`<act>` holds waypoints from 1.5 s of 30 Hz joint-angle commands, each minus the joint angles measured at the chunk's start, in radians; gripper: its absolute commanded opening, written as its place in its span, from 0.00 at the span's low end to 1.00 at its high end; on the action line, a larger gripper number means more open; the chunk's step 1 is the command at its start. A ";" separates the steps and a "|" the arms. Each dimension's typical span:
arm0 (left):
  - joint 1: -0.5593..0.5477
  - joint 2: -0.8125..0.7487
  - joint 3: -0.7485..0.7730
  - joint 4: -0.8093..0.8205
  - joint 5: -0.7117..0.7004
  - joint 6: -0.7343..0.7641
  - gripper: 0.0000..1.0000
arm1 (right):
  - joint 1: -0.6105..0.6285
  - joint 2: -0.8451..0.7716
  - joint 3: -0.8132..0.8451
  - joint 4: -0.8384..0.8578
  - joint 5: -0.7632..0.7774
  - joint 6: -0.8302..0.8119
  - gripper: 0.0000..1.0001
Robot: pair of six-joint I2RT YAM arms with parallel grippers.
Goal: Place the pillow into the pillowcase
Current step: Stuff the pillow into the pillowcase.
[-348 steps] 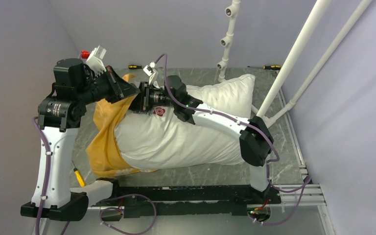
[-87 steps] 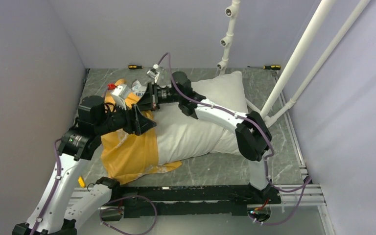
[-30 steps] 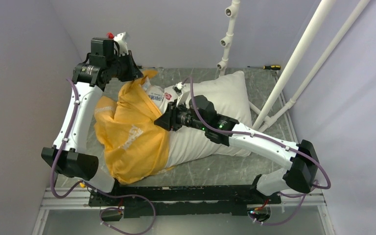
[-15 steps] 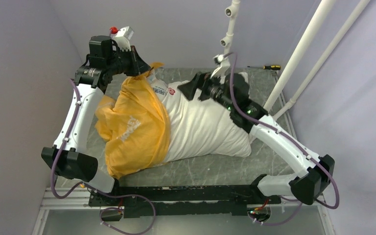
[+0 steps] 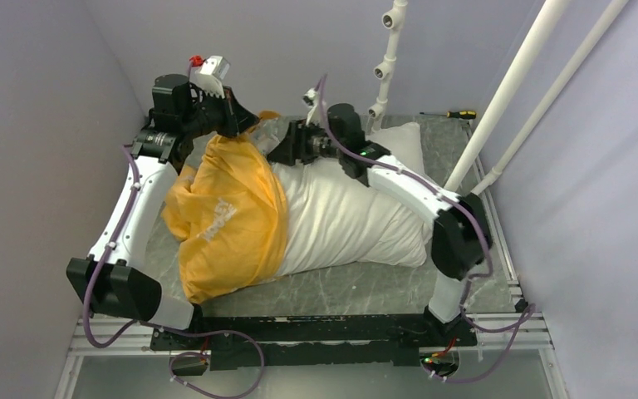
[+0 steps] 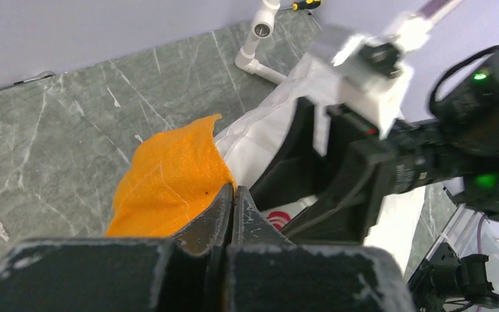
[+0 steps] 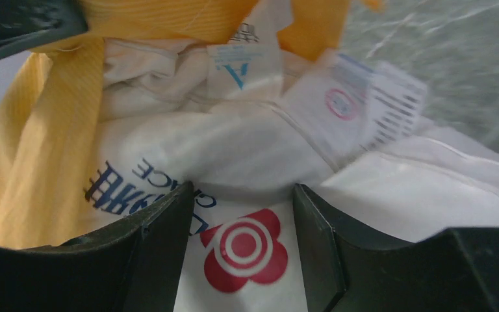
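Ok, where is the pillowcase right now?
In the top view the pillowcase covers the left end of the pillow, on the left side of the table; the left gripper pinches its far edge.

Dark marbled worktop [image 5: 357,287] with bedding across it.
The white pillow [image 5: 349,216] lies across the middle, its right end toward the far right corner. The orange pillowcase [image 5: 224,220] covers its left part and sags onto the worktop at the left. A screwdriver [image 5: 463,113] lies at the far edge on the right, well apart. A white pipe [image 5: 382,71] stands at the far edge just behind the pillow.
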 commanded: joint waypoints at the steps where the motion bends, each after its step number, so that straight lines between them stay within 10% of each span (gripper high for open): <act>1: -0.013 -0.092 -0.041 0.205 0.095 0.015 0.00 | 0.088 0.078 0.112 0.229 -0.286 0.088 0.61; 15: 0.031 -0.047 -0.017 0.466 0.202 -0.263 0.00 | 0.195 0.021 -0.231 0.713 -0.313 0.363 0.43; 22: -0.260 0.038 0.394 0.171 0.052 -0.084 0.00 | 0.195 0.035 -0.122 0.632 -0.138 0.285 0.51; 28: -0.288 0.156 0.651 0.126 0.192 -0.298 0.00 | 0.174 0.115 -0.026 0.593 -0.086 0.298 0.61; 34: -0.279 0.022 0.421 0.087 0.036 -0.176 0.00 | 0.138 0.131 -0.113 0.521 -0.052 0.347 0.75; 39: -0.164 -0.023 0.222 0.064 0.002 -0.117 0.00 | 0.140 -0.161 -0.326 0.248 0.077 0.249 0.99; 45: -0.106 -0.052 -0.024 0.227 -0.115 -0.080 0.00 | 0.143 -0.540 -0.431 -0.223 0.341 0.127 1.00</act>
